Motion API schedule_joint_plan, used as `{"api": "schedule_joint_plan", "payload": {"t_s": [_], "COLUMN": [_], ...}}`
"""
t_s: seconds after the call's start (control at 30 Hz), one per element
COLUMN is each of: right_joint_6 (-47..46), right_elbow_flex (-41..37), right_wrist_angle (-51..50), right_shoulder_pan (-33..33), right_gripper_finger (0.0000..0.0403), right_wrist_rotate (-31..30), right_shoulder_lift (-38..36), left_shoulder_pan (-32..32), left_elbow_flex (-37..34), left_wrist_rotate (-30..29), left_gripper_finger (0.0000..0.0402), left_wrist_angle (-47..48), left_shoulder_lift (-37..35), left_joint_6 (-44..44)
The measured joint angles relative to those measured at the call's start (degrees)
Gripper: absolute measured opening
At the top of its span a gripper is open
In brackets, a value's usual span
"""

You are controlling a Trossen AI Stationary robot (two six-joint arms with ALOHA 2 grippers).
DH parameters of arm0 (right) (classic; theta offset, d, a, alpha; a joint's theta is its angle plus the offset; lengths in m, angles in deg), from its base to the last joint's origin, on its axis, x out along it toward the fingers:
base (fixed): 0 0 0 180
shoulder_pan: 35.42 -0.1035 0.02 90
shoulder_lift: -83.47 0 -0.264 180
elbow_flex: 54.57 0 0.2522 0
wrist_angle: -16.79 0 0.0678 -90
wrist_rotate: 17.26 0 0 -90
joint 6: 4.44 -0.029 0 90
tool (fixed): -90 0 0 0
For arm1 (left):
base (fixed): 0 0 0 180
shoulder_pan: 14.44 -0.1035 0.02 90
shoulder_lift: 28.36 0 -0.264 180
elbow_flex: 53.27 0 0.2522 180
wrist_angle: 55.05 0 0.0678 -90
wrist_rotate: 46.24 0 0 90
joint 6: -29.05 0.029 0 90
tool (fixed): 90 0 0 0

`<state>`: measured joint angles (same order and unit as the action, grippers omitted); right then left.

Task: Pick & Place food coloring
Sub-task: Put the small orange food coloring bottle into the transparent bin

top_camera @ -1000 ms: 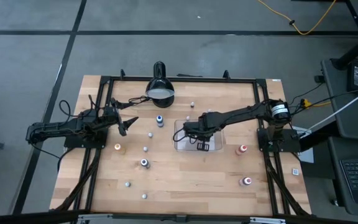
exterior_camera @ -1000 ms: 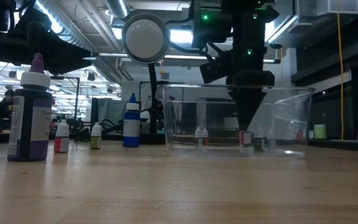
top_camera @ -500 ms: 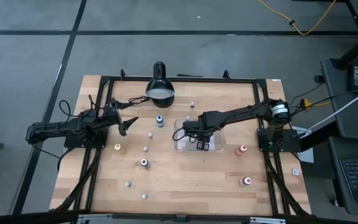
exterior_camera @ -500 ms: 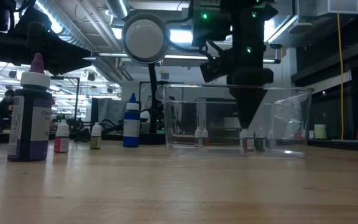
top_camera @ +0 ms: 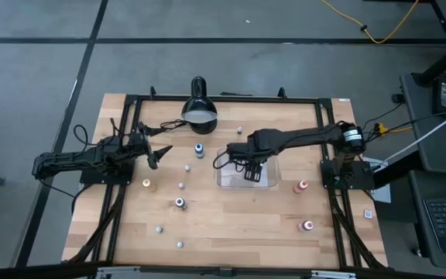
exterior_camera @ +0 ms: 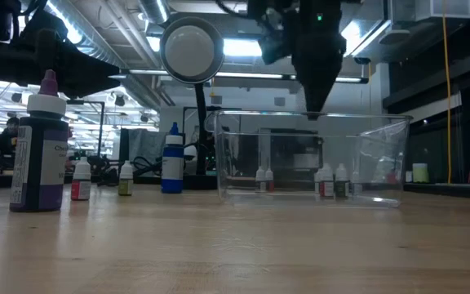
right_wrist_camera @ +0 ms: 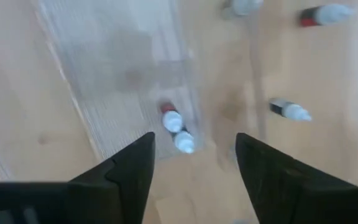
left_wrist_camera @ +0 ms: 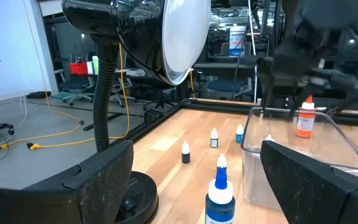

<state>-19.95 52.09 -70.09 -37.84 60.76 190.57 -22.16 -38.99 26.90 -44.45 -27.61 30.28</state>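
Left pincer point(top_camera: 159, 153) sits wide open and idle by the black dome lamp point(top_camera: 198, 108), tiny loose food coloring bottles point(top_camera: 180, 203) dotting the wooden worktop point(top_camera: 231, 225) nearby. Right pincer point(top_camera: 252, 172) hangs parted and empty above the clear rectangular plastic tray point(top_camera: 224, 180), a few bottles standing inside. I'd clear that rim fully before swinging toward another bottle.

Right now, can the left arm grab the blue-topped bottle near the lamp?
Probably yes. The left gripper is open, and nothing stands between it and the blue-topped bottle; the lamp sits off to one side.
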Motion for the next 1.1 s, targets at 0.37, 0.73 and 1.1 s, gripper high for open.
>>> {"api": "schedule_joint_plan", "payload": {"t_s": [0.37,0.73,1.1], "right_joint_6": [1.4,5.1,1.2], "right_elbow_flex": [2.0,2.0,1.4], "right_wrist_angle": [1.7,4.0,13.1], "right_shoulder_pan": [5.9,18.8,27.7], "right_gripper_finger": [0.0242,0.0241,0.0241], "right_wrist_rotate": [-0.5,-0.6,-0.7], "right_shoulder_lift": [-4.0,-3.9,-3.9], "left_shoulder_pan": [0.0,0.0,0.0], "left_elbow_flex": [0.0,0.0,0.0], "left_wrist_rotate": [0.0,0.0,0.0], "left_gripper_finger": [0.0347,0.0347,0.0347], "left_wrist_angle": [0.0,0.0,0.0], "left_shoulder_lift": [0.0,0.0,0.0], "left_joint_6": [0.0,0.0,0.0]}}
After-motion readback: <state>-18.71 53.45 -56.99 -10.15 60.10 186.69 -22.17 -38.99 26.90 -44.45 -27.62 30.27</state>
